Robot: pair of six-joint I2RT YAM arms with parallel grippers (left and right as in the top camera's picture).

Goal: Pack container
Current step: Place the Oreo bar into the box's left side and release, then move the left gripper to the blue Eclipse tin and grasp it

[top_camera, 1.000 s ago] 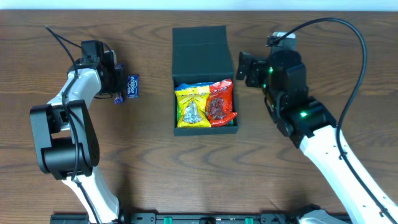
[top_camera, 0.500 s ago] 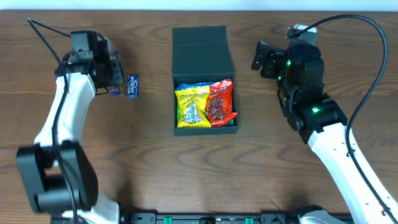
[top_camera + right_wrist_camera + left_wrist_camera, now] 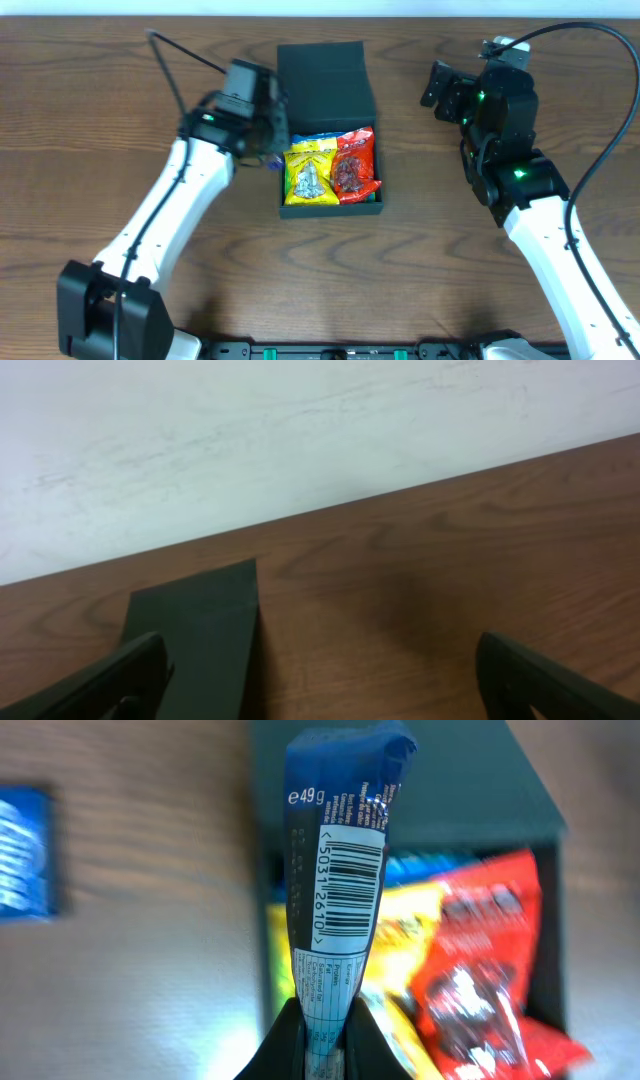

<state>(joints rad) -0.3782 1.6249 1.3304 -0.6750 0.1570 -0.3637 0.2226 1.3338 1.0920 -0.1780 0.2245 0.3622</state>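
Observation:
The container point(image 3: 329, 206) is a dark green box at the table's middle, its flip lid point(image 3: 325, 72) open toward the back. In it lie a yellow packet point(image 3: 308, 172) and a red packet point(image 3: 355, 165), with a bit of blue wrapper behind them. My left gripper point(image 3: 268, 150) is at the box's left wall, shut on a blue packet with a barcode point(image 3: 338, 870). That packet stands up between the fingers point(image 3: 325, 1045), over the box's left edge point(image 3: 262, 870). My right gripper point(image 3: 441, 90) is open and empty, to the right of the lid.
A second blue packet point(image 3: 22, 850) lies blurred on the wood at the left edge of the left wrist view; in the overhead view the left arm covers it. The right wrist view shows the lid's corner point(image 3: 200, 630), bare wood and a white wall point(image 3: 300, 430).
My left arm has swung right from the table's far left to the box's left wall, carrying the blue packet. My right gripper has drifted slightly right and back.

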